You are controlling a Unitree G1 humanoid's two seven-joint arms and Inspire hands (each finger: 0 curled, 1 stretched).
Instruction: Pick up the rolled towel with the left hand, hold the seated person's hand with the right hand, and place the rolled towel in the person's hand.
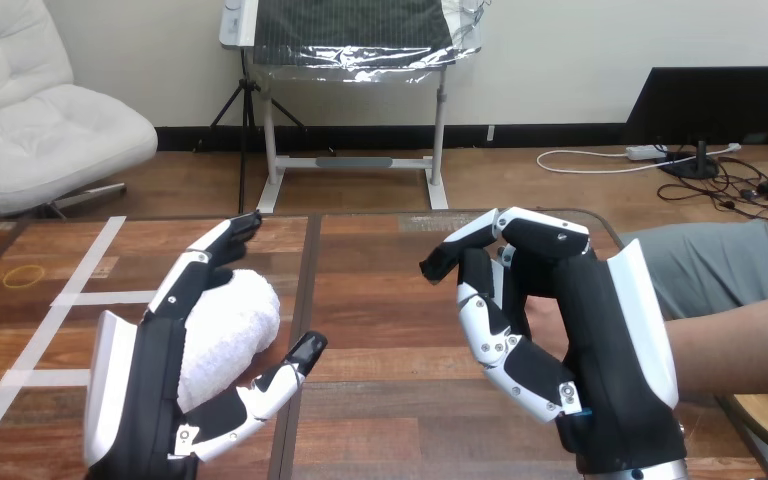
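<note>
Nearest, at the view's left, the left hand [145, 390] stands palm inward with the rolled towel [232, 325] lying beyond it; its fingers rise open on the near side of the roll, while the thumb reaches across in front of the near end, and the hand holds nothing; the roll lies on the wooden table [380, 330]. The towel is white, looped terry, plump and loosely wound; it should be light, soft and yielding, not slippery and not fragile; a firm squeeze would only dent it, though a loose hold at one end could let it unroll, so the middle of the roll, taken across its girth, looks like the best place to grip. At the view's right, the right hand [600, 340] is raised with its white back shell toward the person's forearm [740, 350], which runs in from the right edge and passes behind it; whether that hand has hold of anything I cannot tell. Farther off, white tape lines [80, 270] cross the table's left part.
</note>
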